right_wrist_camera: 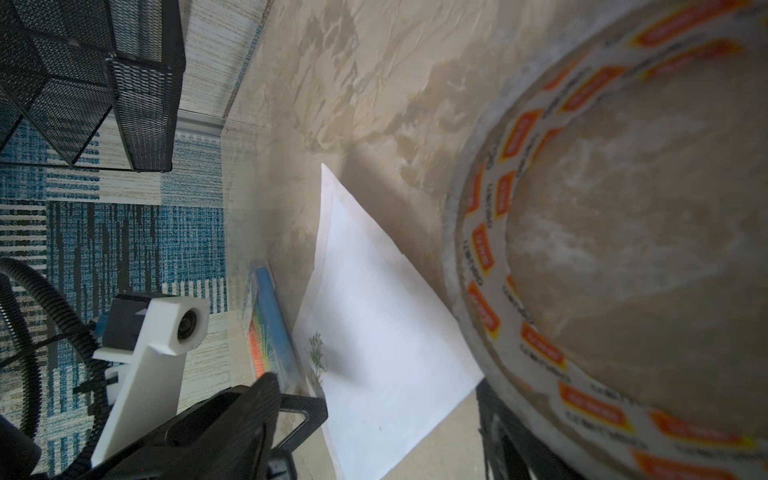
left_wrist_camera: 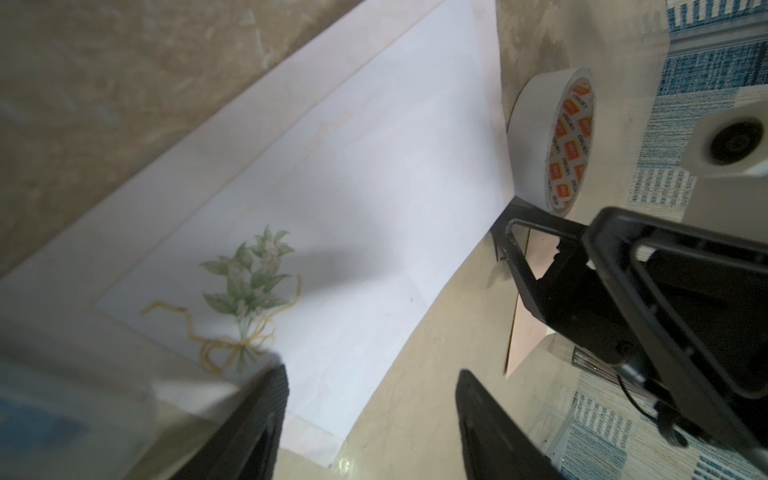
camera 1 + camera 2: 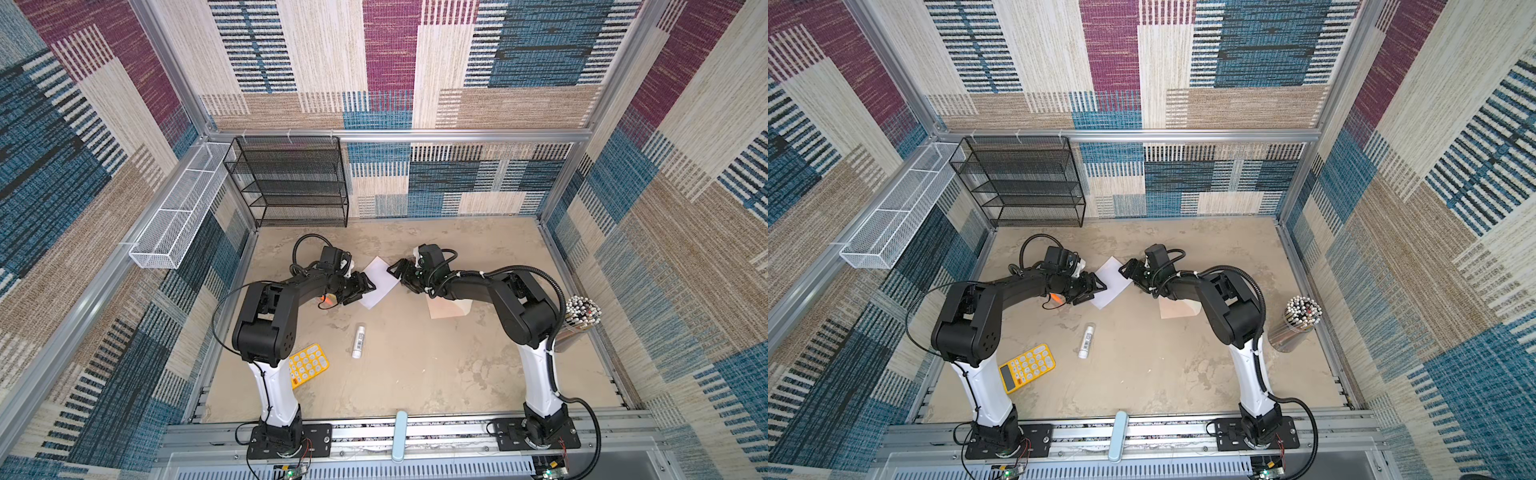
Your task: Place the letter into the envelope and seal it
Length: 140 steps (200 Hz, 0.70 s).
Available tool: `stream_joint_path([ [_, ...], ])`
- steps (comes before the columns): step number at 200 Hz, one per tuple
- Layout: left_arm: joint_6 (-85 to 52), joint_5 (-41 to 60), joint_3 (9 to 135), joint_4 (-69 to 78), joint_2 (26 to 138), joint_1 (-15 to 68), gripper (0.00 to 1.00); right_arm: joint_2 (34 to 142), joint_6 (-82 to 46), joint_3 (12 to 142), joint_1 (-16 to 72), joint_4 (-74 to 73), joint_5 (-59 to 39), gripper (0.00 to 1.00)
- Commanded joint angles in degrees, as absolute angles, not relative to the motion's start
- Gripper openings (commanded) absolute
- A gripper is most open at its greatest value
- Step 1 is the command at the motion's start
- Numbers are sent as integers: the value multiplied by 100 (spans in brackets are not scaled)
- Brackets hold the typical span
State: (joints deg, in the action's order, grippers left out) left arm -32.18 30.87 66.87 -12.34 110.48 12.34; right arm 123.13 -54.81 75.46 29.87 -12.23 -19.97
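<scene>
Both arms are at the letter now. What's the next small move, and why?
Probably close the right gripper on the edge of the letter. It and the left gripper stand open at opposite sides of the sheet, which lies on the table apart from the envelope; the right wrist view shows its edge between the right fingers, ungripped.

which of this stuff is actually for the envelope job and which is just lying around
For the job: letter, envelope; perhaps glue stick or tape for sealing.

Lying about: calculator, pencil cup, black rack, white basket.
</scene>
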Motion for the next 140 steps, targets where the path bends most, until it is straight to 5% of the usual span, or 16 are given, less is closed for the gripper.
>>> stream_joint_path([
  [1,-3064,2939,6644,-1503,11100,1218,68,12340,-5614,7532,2988,-1356,-1996,78],
  [140,-3040,3054,6618,-1429,11202,1195,68,12203,-5799,7266,2989,-2136,-2311,53],
])
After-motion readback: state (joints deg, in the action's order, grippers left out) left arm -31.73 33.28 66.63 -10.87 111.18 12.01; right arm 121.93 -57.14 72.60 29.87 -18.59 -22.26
